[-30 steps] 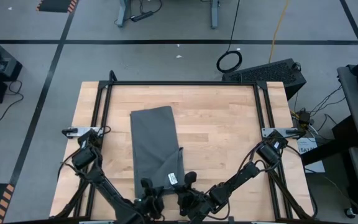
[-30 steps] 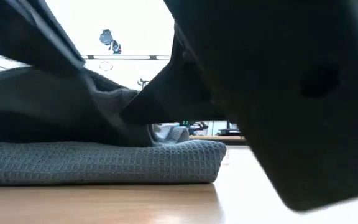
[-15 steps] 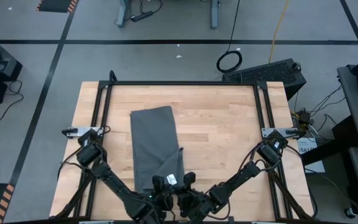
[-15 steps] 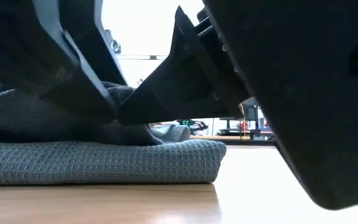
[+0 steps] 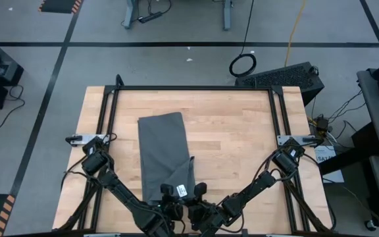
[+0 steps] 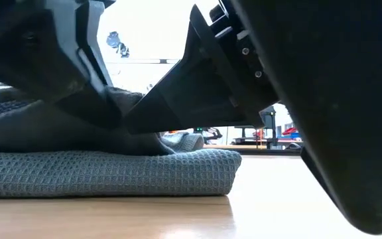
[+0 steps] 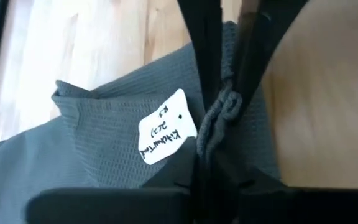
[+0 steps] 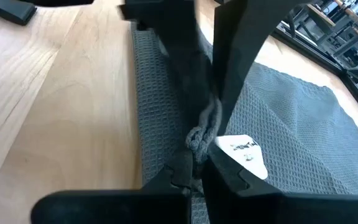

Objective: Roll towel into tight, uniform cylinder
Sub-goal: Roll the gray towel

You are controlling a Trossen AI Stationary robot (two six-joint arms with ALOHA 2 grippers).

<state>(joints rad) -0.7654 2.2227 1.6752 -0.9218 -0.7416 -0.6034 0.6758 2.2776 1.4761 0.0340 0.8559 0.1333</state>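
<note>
Wooden table (image 5: 242, 145) bears towel (image 5: 163, 148), long axis running away from arms; near corner pinched by left gripper (image 5: 170, 197) and right gripper (image 5: 196, 196), side by side.

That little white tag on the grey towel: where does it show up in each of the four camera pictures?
High view: the tag lies at the towel's near end, between the two grippers.
Low view: not visible; only the towel's folded edge shows.
Left wrist view: tag at centre, beside the pinched cloth.
Right wrist view: tag right of centre, below the pinch.
Shared landmark: the bunched towel edge beside the tag.
</note>
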